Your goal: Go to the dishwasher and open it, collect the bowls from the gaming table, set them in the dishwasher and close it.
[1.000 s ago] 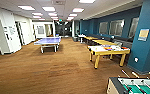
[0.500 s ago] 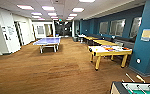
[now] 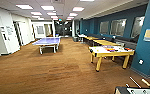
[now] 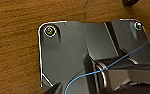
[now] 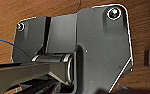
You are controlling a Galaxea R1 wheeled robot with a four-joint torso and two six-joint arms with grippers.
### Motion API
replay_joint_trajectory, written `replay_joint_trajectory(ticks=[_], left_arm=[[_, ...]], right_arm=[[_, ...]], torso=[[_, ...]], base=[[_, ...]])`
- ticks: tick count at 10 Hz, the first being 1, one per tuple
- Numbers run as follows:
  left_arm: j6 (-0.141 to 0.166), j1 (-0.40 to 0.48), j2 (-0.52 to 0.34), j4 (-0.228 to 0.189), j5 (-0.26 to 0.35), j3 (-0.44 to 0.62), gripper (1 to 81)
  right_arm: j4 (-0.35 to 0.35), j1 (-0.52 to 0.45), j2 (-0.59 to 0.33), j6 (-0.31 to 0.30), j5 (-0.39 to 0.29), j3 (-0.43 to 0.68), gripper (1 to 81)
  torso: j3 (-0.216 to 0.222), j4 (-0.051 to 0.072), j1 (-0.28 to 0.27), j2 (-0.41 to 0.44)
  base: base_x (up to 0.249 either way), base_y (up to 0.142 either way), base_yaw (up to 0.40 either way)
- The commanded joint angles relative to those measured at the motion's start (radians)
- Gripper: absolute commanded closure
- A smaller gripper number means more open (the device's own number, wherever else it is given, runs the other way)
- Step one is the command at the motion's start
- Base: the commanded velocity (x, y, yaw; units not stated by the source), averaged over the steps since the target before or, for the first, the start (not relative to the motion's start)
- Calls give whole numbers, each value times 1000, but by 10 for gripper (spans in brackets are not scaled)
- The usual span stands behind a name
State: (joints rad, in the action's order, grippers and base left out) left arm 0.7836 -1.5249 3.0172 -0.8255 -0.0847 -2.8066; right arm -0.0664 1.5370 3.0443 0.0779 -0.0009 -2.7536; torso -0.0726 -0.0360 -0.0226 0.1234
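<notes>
Games room with brown floor (image 3: 53, 72): gaming table (image 3: 138, 90) edges in low on the right, yellow table (image 3: 111, 51) and blue ping-pong table (image 3: 47, 41) beyond; grippers' state cannot be told

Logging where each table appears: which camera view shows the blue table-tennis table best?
The head view: the blue table-tennis table stands whole on the brown floor, left of the yellow table. Both wrist views show nothing of it, just floor behind robot parts.
</notes>
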Motion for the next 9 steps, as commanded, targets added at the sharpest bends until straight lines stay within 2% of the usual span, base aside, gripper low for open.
replay_joint_trajectory(ticks=[1, 6, 9], left_arm=[[-4, 58, -4, 0, 37, -4, 10], [-4, 58, -6, 0, 39, -4, 10], [-4, 58, -4, 0, 39, -4, 10]], right_arm=[[0, -56, 1, 2, -56, 0, 10], [0, -56, 1, 2, -56, 2, 10], [0, -59, 0, 2, -56, 0, 10]], torso=[[0, 0, 0, 0], [0, 0, 0, 0], [0, 0, 0, 0]], base=[[171, 62, 0], [170, 61, 0], [169, 0, 0]])
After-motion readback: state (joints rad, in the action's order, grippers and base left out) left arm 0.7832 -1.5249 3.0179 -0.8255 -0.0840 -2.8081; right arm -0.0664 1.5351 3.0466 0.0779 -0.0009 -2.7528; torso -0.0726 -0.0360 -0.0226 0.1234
